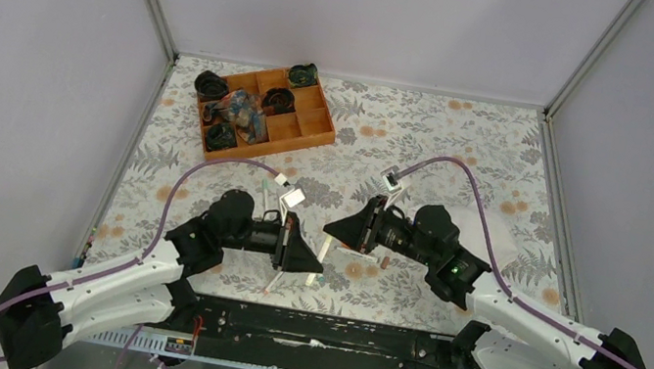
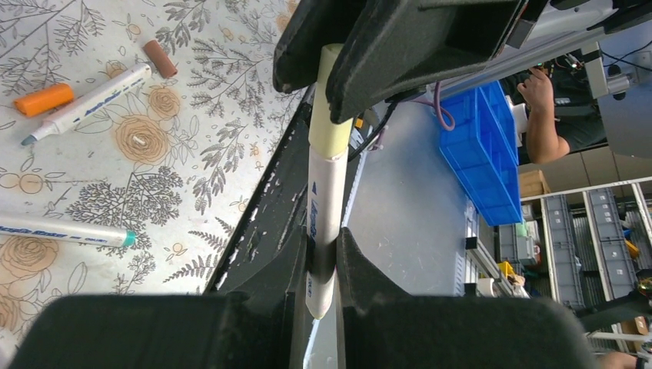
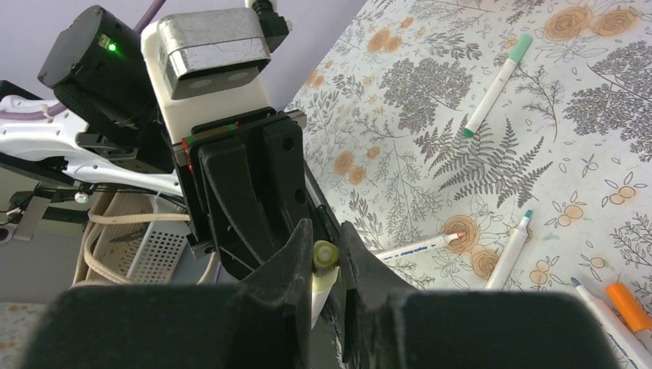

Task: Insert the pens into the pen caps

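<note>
Smooth white plastic is seen on the pen [image 2: 323,207], a dull sheen on the yellowish cap [image 2: 327,138]; matt black moulded plastic is shown on the left hand [image 2: 323,240] and right hand [image 3: 325,234]; the bench [image 2: 207,92] is covered in a matt floral print.

2 arms [image 1: 131,272], both bent inward, grippers nearly meeting. Left gripper [image 2: 323,265]: clamped on a pen [image 2: 327,192]. Right gripper [image 3: 326,257]: clamped on a yellowish cap [image 2: 332,132].

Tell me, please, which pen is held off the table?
The pen clamped in the left claw, meeting the yellowish cap in the right claw; the other pens lie loose on the cloth.
</note>
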Action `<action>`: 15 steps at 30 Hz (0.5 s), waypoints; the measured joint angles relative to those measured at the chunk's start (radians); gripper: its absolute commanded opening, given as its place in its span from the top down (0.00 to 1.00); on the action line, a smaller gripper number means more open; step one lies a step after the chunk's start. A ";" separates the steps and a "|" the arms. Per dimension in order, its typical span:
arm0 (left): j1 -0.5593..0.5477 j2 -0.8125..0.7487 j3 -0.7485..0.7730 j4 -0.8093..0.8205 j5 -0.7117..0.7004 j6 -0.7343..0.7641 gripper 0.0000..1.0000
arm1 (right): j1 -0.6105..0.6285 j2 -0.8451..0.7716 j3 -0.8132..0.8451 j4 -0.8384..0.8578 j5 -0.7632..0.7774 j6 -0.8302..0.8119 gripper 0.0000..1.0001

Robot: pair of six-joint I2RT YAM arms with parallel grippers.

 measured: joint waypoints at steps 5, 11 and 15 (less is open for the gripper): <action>0.009 -0.002 0.000 0.000 0.041 -0.017 1.00 | 0.000 -0.007 -0.016 0.026 -0.030 0.000 1.00; 0.027 -0.008 0.000 0.011 0.084 -0.041 1.00 | 0.000 -0.009 -0.029 0.072 -0.050 0.007 1.00; 0.039 -0.009 -0.001 0.024 0.109 -0.061 1.00 | 0.000 -0.009 -0.037 0.103 -0.053 0.016 1.00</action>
